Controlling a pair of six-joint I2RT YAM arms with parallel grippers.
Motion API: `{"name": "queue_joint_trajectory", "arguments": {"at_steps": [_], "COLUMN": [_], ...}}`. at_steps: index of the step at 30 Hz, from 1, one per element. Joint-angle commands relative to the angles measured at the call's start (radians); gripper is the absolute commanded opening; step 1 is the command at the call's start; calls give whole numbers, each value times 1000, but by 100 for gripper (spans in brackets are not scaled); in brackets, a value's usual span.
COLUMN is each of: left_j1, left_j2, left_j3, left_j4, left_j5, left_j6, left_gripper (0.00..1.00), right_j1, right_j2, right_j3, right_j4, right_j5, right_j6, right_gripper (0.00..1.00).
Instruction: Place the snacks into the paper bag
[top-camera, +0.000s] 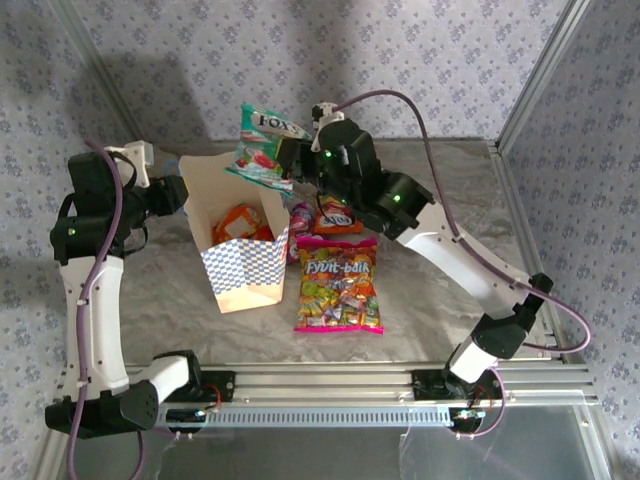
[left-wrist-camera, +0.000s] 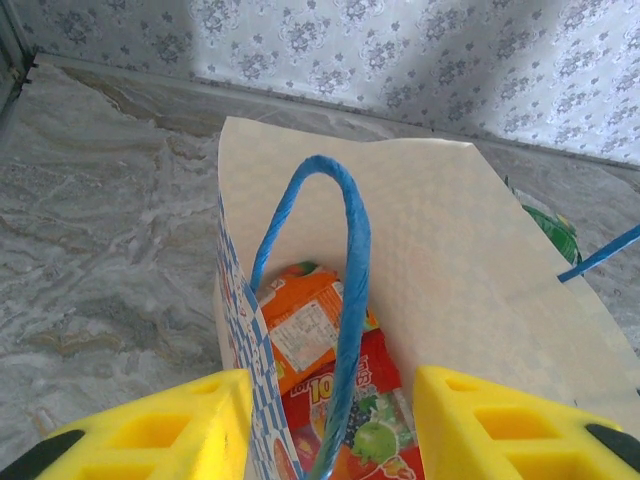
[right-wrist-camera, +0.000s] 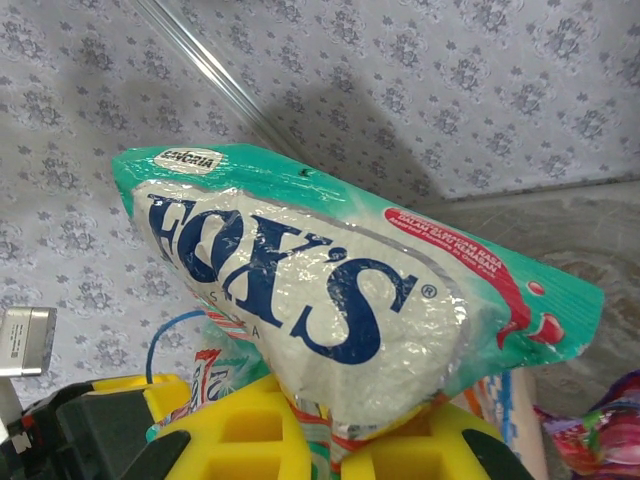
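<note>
My right claw (top-camera: 297, 166), closed tight, pinches the slick, soft Fox's packet (right-wrist-camera: 300, 290) by one end, seemingly over the paper bag (top-camera: 245, 272).

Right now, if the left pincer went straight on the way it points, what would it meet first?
The left pincer would likely meet the blue handle first, since it loops up between the jaws; past that, the orange packet inside the bag. Depth is hard to judge.

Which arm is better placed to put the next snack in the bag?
Right. The right gripper is shut on the Fox's packet by the open paper bag. The left gripper straddles the bag's wall and blue handle, holding no snack.
</note>
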Motion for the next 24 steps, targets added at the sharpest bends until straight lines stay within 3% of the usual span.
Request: {"name": "queue_joint_trajectory", "arguments": {"at_steps": [1, 6, 12, 24], "left_j1": [-4, 3, 14, 79], "left_j2": [-4, -2, 7, -5], "left_j3": [4, -1, 1, -21], "left_j4": [29, 34, 46, 50], "left_j5": [-11, -31, -18, 5], "left_j6": [-5, -13, -29, -36], "left_gripper": [46, 44, 33, 33], "right_j1": [20, 52, 71, 88], "right_j2": [35, 112, 243, 379], "right_j3": [55, 149, 337, 496], "right_j4": [89, 45, -88, -209], "right_j5": [71, 132, 153, 215], "right_j6": [84, 111, 151, 354], "right_gripper": [0, 0, 0, 0]}}
